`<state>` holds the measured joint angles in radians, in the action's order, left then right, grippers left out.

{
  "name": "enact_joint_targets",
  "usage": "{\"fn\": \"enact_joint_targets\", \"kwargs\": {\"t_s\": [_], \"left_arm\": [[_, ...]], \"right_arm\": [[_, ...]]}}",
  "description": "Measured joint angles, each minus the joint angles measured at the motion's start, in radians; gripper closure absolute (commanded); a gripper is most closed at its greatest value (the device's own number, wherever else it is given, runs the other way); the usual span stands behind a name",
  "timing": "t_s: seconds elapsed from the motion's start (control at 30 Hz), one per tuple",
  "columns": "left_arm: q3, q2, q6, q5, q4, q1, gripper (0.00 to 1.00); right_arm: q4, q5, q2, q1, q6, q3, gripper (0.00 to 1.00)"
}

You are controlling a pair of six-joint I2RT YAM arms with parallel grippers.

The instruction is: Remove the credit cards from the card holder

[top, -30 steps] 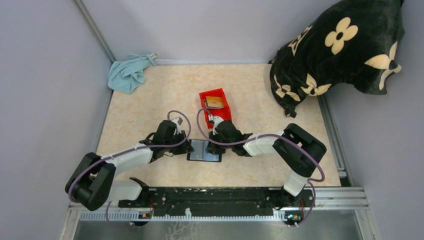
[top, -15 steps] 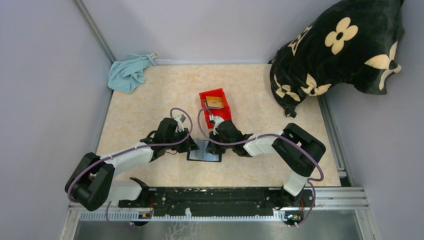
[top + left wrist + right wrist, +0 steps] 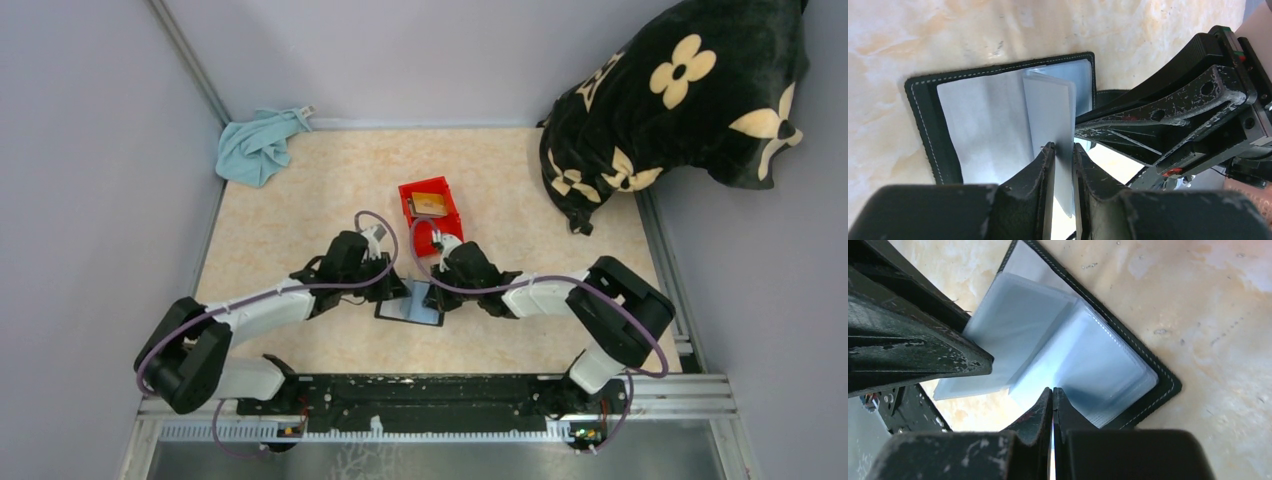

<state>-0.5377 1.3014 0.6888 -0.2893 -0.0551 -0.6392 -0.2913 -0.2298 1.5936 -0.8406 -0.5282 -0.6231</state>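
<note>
The card holder (image 3: pixel 410 305) lies open on the table between both arms, black with white stitching (image 3: pixel 918 115) and pale blue-grey sleeves inside (image 3: pixel 1108 365). My left gripper (image 3: pixel 400 292) (image 3: pixel 1064 148) is part open around one sleeve page (image 3: pixel 1048 110), which stands raised off the holder. My right gripper (image 3: pixel 433 292) (image 3: pixel 1053 390) is shut, its tips resting on the stack of sleeves at the right half. A tan credit card (image 3: pixel 430 204) lies in the red bin (image 3: pixel 446 222). I see no card in the sleeves that show.
The red bin stands just beyond the holder. A light blue cloth (image 3: pixel 258 145) lies at the back left corner. A black flowered cushion (image 3: pixel 680 100) fills the back right. Grey walls close the table on three sides.
The left gripper has moved right over the holder, lifting a sleeve page from flat to raised. The right arm has shifted slightly right, its tips still on the holder.
</note>
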Motion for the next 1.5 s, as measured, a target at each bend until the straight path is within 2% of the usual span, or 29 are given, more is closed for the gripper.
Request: {"fn": "enact_joint_targets", "kwargs": {"t_s": [0.47,0.97,1.5], "left_arm": [[-0.084,0.138,0.034,0.020,-0.038,-0.138,0.74],[-0.170,0.194,0.041,0.032,-0.039,-0.209,0.75],[-0.213,0.249,0.057,0.041,-0.050,-0.310,0.75]], "right_arm": [[0.141,0.058,-0.292,0.067,0.015,0.047,1.00],[0.229,0.113,-0.337,0.078,0.029,0.106,1.00],[0.360,0.261,-0.528,0.108,-0.010,0.118,1.00]]}}
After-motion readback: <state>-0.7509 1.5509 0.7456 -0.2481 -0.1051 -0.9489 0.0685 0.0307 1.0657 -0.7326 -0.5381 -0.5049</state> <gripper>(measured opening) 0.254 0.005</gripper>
